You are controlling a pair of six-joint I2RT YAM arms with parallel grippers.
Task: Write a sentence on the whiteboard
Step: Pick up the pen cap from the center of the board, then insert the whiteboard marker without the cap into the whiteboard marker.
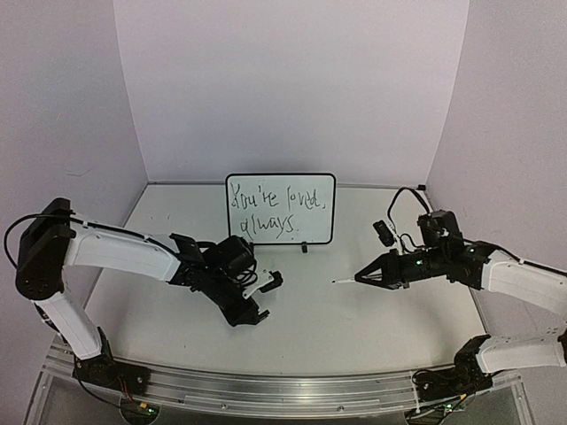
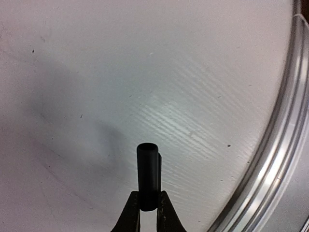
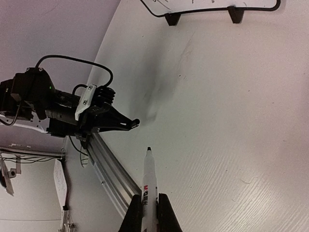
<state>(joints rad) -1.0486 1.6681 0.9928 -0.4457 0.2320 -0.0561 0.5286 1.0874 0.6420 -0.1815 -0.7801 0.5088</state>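
The whiteboard (image 1: 280, 208) stands upright on two black feet at the back middle of the table. The sentence (image 1: 273, 211) is on it in dark script in two lines, "You're loved, always." In the right wrist view only the board's lower edge (image 3: 217, 8) and its feet show. My left gripper (image 1: 270, 283) is shut on a black marker cap (image 2: 148, 174), held low over the table in front of the board. My right gripper (image 1: 365, 278) is shut on a white marker (image 3: 149, 186). The marker's bare dark tip points left toward the cap (image 3: 136, 122), with a gap between them.
An aluminium rail (image 1: 292, 390) runs along the near table edge; it also shows in the left wrist view (image 2: 285, 145) and the right wrist view (image 3: 111, 174). White walls close in the back and both sides. Cables loop over the right wrist (image 1: 403, 199).
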